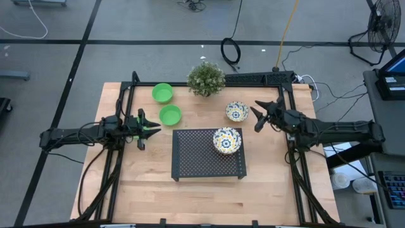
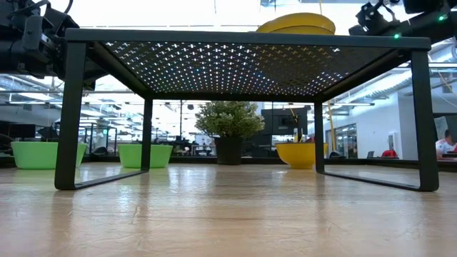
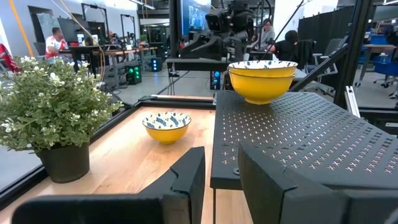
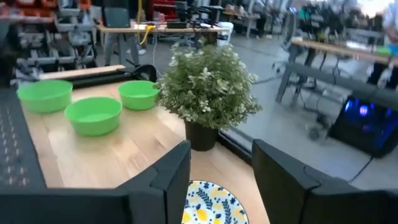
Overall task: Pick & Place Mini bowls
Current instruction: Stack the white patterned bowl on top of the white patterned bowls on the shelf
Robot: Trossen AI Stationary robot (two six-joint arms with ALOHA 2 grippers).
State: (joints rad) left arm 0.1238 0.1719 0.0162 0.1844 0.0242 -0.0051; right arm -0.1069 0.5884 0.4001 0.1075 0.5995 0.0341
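No brand or writing can be read. Seen from above, the right gripper point(image 1: 255, 113) hangs at 3 o'clock of the loose floral bowl point(image 1: 236, 111), fingers apart and empty. The left gripper point(image 1: 156, 125) waits at 9 o'clock of the worktop point(image 1: 266, 190), beside one green bowl point(image 1: 169, 114), fingers apart. Stacked floral bowls point(image 1: 226, 140) sit on the black rack point(image 1: 196, 158); another green bowl point(image 1: 162, 92) lies near the plant point(image 1: 205, 78).

This is a robotics lab or workshop (open-plan, industrial): workbenches point(image 4: 155, 28) with equipment, seated people point(image 3: 57, 41), a floor fan point(image 1: 384, 25), loose cables point(image 1: 231, 49) on taped concrete floor.
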